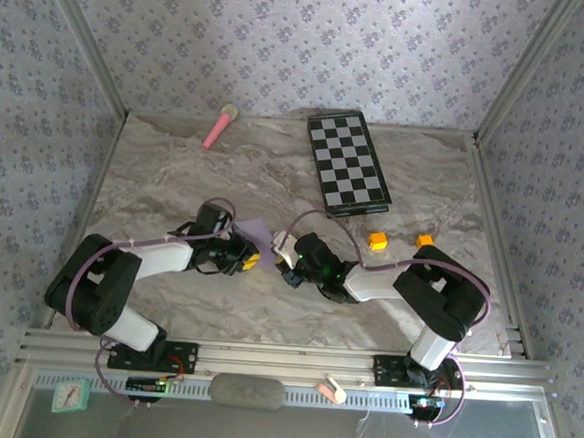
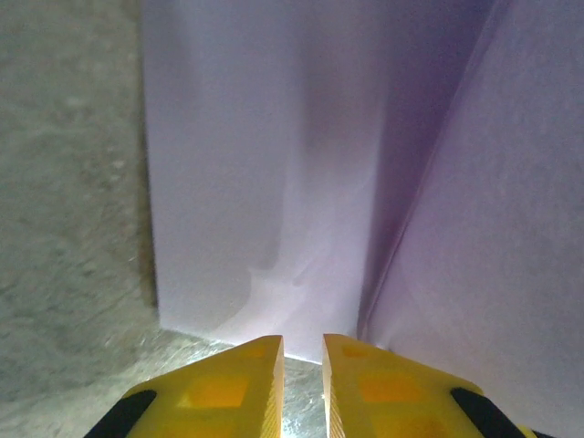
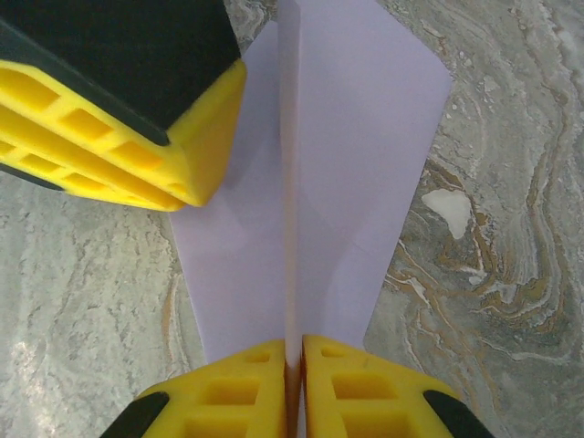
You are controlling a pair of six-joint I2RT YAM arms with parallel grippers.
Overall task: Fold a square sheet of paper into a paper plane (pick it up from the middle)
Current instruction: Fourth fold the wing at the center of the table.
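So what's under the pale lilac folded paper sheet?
Grey marbled tabletop shows around the pale lilac folded paper sheet; anything directly beneath it is covered.

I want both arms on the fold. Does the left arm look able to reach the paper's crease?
Probably yes: the left gripper sits at the paper, nothing between, but its jaws look nearly closed. The right gripper pinches the crease.

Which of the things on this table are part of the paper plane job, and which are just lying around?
In the job: lilac paper, right gripper pinching its crease.
Lying about: pink stick, checkered board, two yellow blocks.
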